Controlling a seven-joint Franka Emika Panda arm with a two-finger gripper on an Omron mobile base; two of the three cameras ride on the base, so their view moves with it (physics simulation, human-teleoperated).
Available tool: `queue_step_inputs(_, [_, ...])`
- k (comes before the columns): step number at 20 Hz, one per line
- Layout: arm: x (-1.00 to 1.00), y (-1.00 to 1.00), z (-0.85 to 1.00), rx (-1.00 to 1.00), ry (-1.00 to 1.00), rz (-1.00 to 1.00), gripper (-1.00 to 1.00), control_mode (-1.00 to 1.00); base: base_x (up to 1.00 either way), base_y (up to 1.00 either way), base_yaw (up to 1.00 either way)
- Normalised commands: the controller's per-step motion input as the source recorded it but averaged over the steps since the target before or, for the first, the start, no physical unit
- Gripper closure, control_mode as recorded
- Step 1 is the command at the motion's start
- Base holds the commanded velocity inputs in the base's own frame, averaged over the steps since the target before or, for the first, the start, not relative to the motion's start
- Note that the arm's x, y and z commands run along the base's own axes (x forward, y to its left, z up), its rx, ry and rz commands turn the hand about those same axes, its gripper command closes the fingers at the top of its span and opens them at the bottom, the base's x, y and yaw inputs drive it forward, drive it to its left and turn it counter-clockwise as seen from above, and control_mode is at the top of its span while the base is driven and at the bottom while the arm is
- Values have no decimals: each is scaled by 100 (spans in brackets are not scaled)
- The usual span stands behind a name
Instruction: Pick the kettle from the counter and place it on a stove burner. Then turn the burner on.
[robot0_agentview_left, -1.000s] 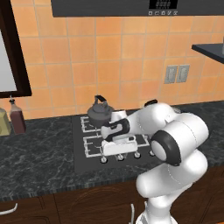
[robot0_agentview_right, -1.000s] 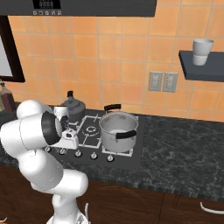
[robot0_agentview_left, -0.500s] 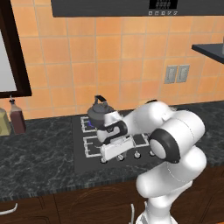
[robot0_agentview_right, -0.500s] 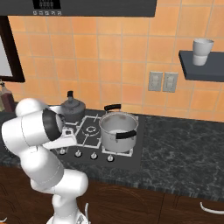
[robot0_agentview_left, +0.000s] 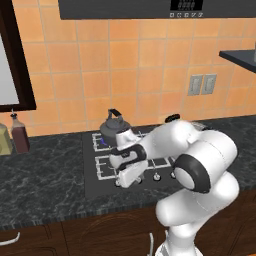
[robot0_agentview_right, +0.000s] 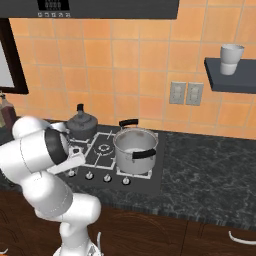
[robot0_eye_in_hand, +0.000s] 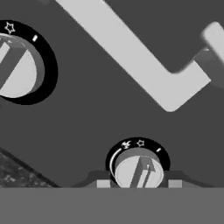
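Note:
The dark grey kettle (robot0_agentview_left: 114, 127) (robot0_agentview_right: 82, 125) stands upright on the back left stove burner (robot0_agentview_left: 105, 142) of the black cooktop (robot0_agentview_right: 102, 150), set in the dark speckled counter (robot0_agentview_left: 45, 175). My gripper (robot0_agentview_left: 123, 181) (robot0_eye_in_hand: 139, 183) hangs low over the front row of silver knobs, apart from the kettle. In the hand view a silver knob (robot0_eye_in_hand: 139, 170) sits between my two fingertips (robot0_eye_in_hand: 103, 183), with a small gap on each side. The gripper is open astride it. A second knob (robot0_eye_in_hand: 15, 65) lies at the upper left, and a pale grate prong (robot0_eye_in_hand: 131, 52) crosses above.
A tall steel pot (robot0_agentview_right: 134, 149) with black handles occupies the right side of the cooktop. Brown bottles (robot0_agentview_left: 20, 135) stand at the counter's far left. A white cup (robot0_agentview_right: 231, 52) rests on a wall shelf at the right. Wall outlets (robot0_agentview_right: 185, 93) sit above the counter.
My hand has lowered slightly over the knob row at the cooktop's front. The kettle and pot have stayed in place.

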Motion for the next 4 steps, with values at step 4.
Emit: queue_step_inputs(4, [-42, -27, -5, 6, 0, 25, 100, -100, 0, 0, 0])
